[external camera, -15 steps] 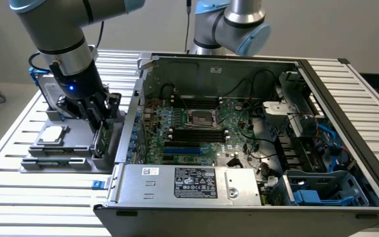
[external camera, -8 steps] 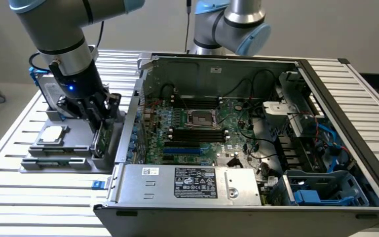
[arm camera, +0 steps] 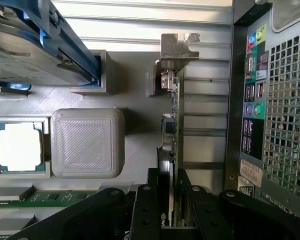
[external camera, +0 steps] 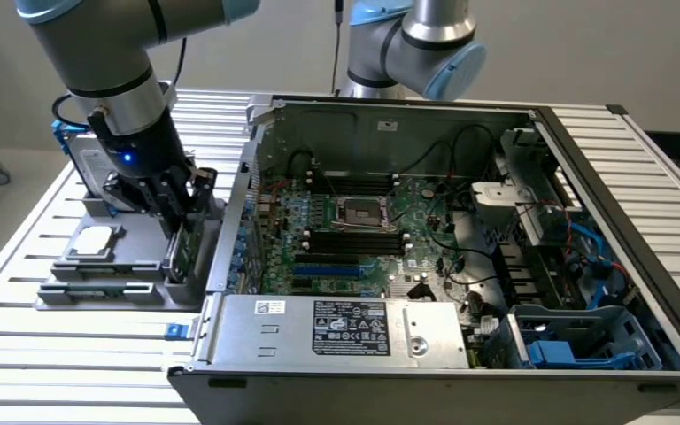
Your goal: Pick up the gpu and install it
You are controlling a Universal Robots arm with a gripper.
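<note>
The gpu (arm camera: 174, 115) stands on edge in a slot of the grey parts holder (arm camera: 135, 90), its silver end bracket (arm camera: 177, 46) at the far end. In the exterior view the gpu (external camera: 183, 251) is a thin dark card at the holder's side nearest the computer case. My gripper (external camera: 181, 211) has come straight down over the card. In the wrist view my gripper (arm camera: 173, 202) straddles the card's top edge, one black jaw on each face and close to it.
The open computer case (external camera: 623, 177) lies right beside the holder, its motherboard (external camera: 352, 230) exposed. The holder also carries a silver square chip (arm camera: 19, 146), a hard drive in a blue frame (arm camera: 35, 45) and a memory stick (arm camera: 45, 196). A second arm (external camera: 417, 40) stands behind the case.
</note>
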